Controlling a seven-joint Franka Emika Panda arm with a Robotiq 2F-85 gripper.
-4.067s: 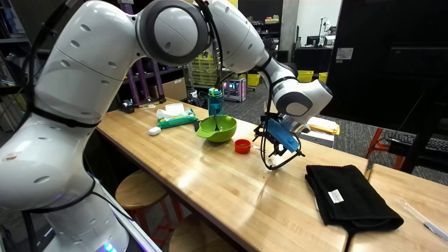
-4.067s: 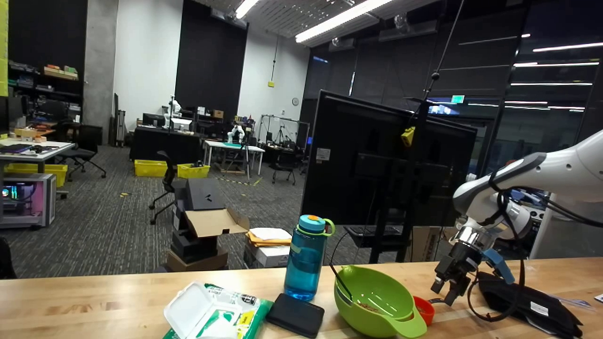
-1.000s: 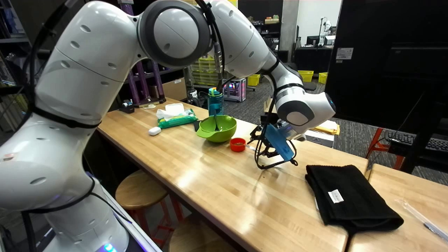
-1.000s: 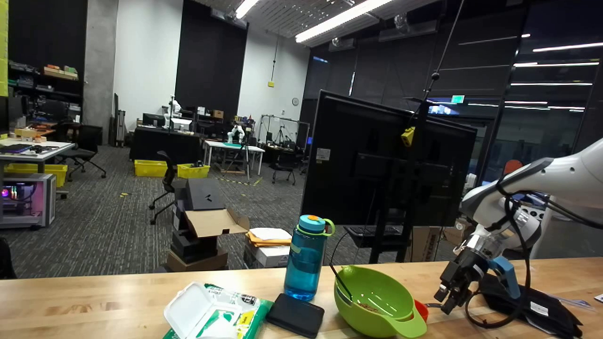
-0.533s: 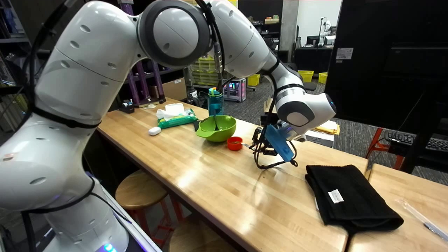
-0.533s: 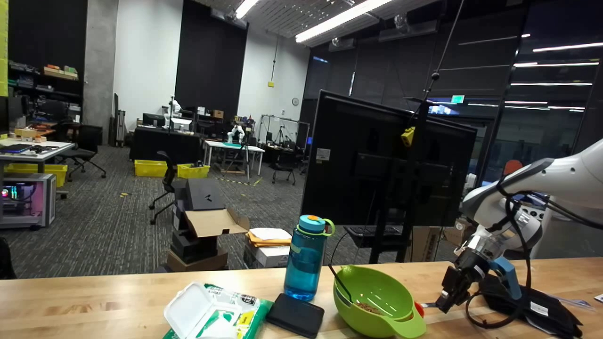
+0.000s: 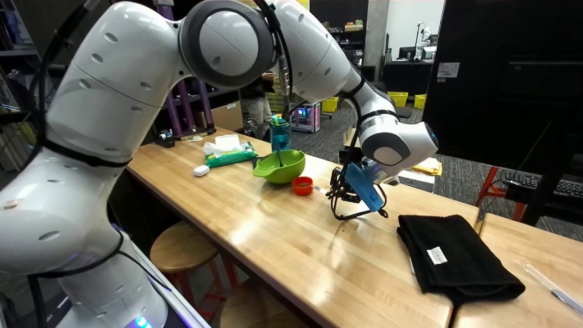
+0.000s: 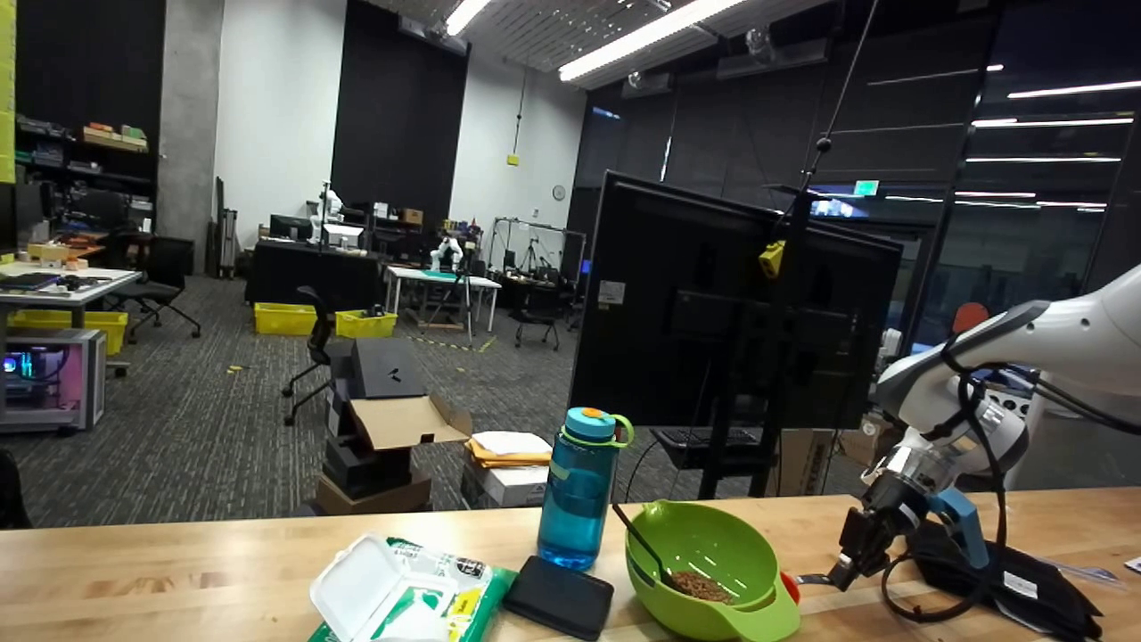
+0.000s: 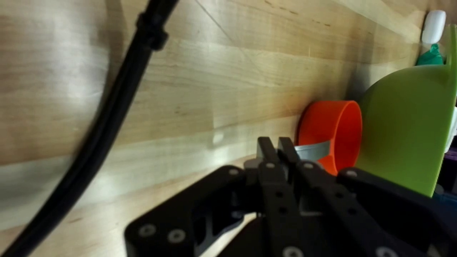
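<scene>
A small red cup [image 7: 301, 189] with brown bits inside stands against the outside of the green bowl [image 7: 282, 175]. Its flat grey handle [image 9: 314, 150] runs to my gripper [image 9: 275, 142], whose fingers are drawn together with only a thin gap at the tips. The end of the handle is hidden behind the fingers, so I cannot tell whether it is pinched between them. In an exterior view the handle meets the tips of the low, slanted gripper [image 8: 841, 572]. A dark utensil [image 8: 642, 544] leans in the bowl above brown bits.
Past the bowl are a blue bottle [image 8: 579, 499], a black case [image 8: 559, 596] and a wipes pack [image 7: 232, 157]. A folded black cloth [image 7: 455, 259] and a clear tube [image 7: 551, 284] lie on the opposite side. A black cable [image 9: 117, 117] loops beside the gripper.
The fingers have closed at the handle. Cup and bowl have slid a little away from the gripper, while the arm has hardly moved over the last second. A person has appeared in the background.
</scene>
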